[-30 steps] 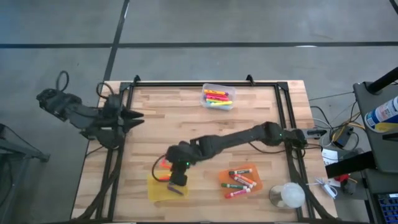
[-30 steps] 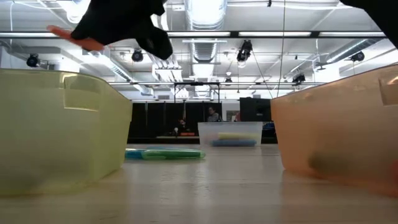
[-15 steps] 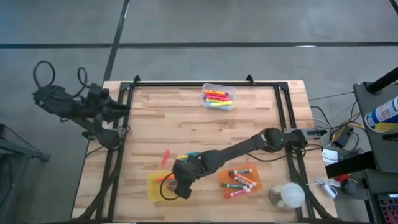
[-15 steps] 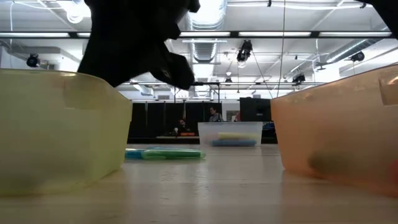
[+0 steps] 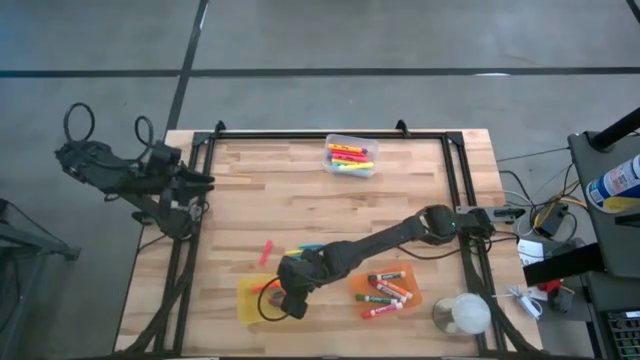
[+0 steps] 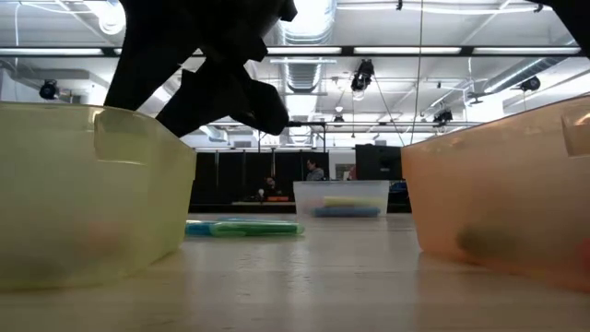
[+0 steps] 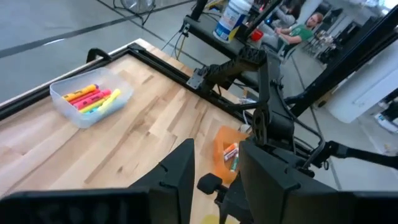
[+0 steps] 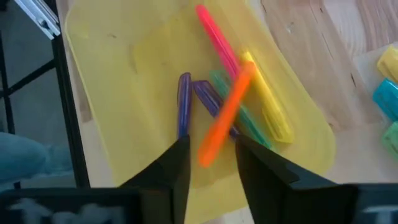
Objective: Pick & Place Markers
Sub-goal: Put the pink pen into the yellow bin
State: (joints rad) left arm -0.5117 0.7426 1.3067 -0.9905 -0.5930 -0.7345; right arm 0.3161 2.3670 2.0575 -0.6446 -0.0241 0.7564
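My right gripper (image 5: 287, 301) hangs low over the yellow bin (image 5: 252, 303), pointing down, fingers open. The bin holds pink, yellow, green and two purple markers. An orange marker (image 8: 225, 113) lies slanted across them, its near end between my fingertips (image 8: 212, 163); whether it touches either finger I cannot tell. In the low view the right gripper (image 6: 198, 69) stands dark above the yellow bin's rim (image 6: 138, 120). Loose markers lie on the wood: a pink one (image 5: 266, 250), and yellow, green and blue ones (image 5: 302, 249). My left gripper (image 7: 214, 183) waits open at the table's left edge.
The orange bin (image 5: 412, 297) to the right of the yellow one holds white-barrelled markers (image 5: 385, 290). A clear bin (image 5: 351, 156) of highlighters sits at the far edge. A clear round container (image 5: 462, 314) stands at the near right corner. Bare wood lies between the bins.
My right gripper moved toward the near edge and down over the yellow bin. The orange marker that stuck out beside it in the low view no longer shows there. My left arm turned a little at the table's left edge.
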